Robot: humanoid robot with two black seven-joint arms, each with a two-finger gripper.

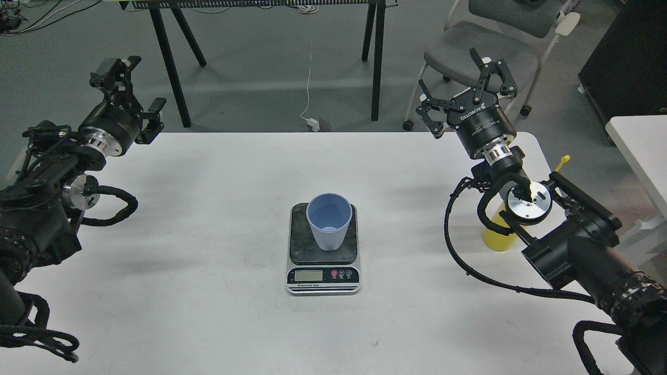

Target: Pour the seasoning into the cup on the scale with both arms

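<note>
The light blue ribbed cup (329, 221) stands upright and empty on the dark platform of the small scale (323, 274) at the table's middle. The yellow squeeze bottle (495, 235) stands at the right side of the table, mostly hidden behind my right arm; only its base and the tip of its tethered cap (563, 159) show. My right gripper (465, 90) is open and empty above the table's far right edge, up and left of the bottle. My left gripper (134, 89) is open and empty over the far left corner.
The white table (219, 219) reaches from the far edge to the view's bottom. A grey chair (484, 47) and black table legs (172, 62) stand on the floor behind. A second white surface (641, 140) is at the right edge.
</note>
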